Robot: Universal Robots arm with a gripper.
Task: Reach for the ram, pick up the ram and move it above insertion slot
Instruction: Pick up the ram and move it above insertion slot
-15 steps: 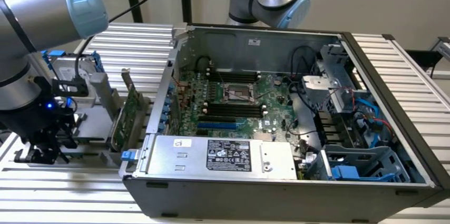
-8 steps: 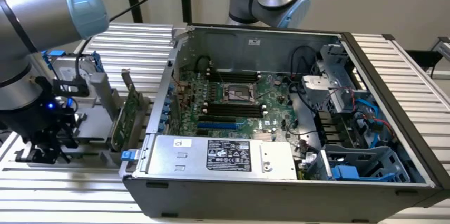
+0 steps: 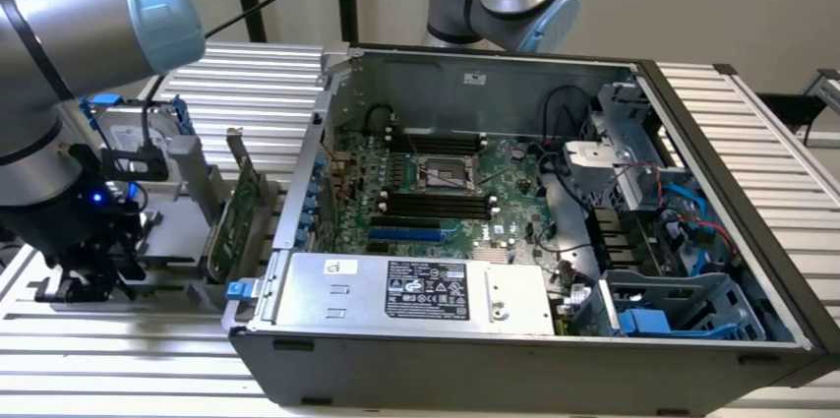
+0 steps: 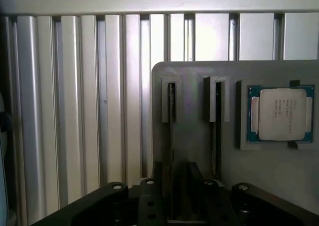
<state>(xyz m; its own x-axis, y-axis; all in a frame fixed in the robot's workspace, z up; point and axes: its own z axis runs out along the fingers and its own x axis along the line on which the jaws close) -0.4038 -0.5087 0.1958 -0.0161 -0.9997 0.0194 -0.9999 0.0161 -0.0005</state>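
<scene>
The ram stands on edge in a slot of a grey holder plate, showing as a thin dark strip. My gripper is low over it, one dark finger on each side, open with a gap still showing beside the strip. In the exterior view the gripper hangs over the holder, at that view's left, outside the computer case. The black insertion slots lie on the motherboard inside the open case.
A second thin stick stands in the neighbouring holder slot, and a processor chip lies beside it. A large green expansion card stands upright between the holder and the case wall. The power supply fills the left part of the case front.
</scene>
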